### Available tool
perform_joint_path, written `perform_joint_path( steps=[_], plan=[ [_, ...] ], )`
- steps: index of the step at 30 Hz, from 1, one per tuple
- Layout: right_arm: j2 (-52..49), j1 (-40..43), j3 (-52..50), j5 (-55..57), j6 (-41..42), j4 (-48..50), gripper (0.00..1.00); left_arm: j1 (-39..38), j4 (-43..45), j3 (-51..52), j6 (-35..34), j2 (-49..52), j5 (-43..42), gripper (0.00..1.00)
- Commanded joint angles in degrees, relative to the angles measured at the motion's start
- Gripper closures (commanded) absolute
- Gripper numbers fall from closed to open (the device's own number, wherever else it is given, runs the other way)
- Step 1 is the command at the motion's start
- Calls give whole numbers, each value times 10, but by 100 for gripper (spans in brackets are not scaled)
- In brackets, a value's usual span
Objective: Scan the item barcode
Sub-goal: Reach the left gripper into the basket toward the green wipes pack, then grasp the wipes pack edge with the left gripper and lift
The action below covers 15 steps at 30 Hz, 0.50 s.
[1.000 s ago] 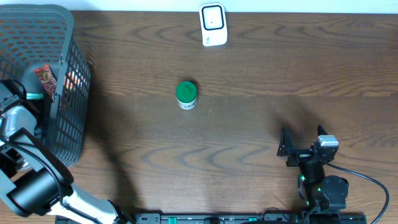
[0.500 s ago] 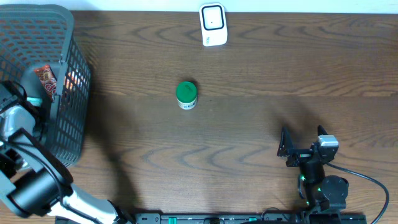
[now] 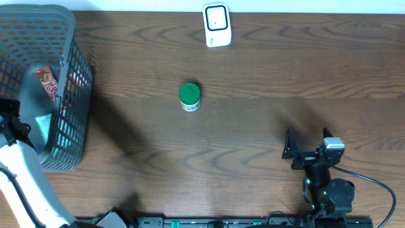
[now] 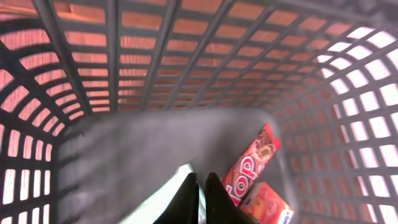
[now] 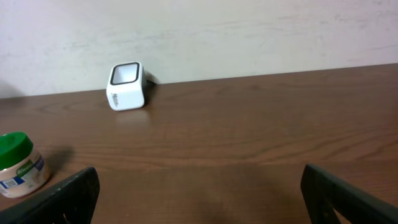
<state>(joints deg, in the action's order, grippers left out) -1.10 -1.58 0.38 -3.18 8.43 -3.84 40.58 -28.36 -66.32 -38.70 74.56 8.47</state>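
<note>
Wooden table (image 3: 253,139): one basket (image 3: 71,82), one jar (image 3: 189,96), one scanner (image 3: 216,25); left claw (image 4: 200,198) together, right claw (image 5: 199,193) apart.

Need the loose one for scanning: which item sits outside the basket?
The green-lidded jar, upright on the table; the red snack packets lie inside the basket.

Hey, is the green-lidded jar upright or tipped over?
Upright: the jar stands on its base, green lid on top.
</note>
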Motion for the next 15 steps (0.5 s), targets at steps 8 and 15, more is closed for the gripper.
perform_joint_path(
  steps=[8,15],
  plan=[
    [1,-6,0,1,-6,-2,1,1,-30,-3,76,66,-4,30],
    [1,-6,0,1,-6,-2,1,-4,-45,-3,137,174,-51,11]
  ],
)
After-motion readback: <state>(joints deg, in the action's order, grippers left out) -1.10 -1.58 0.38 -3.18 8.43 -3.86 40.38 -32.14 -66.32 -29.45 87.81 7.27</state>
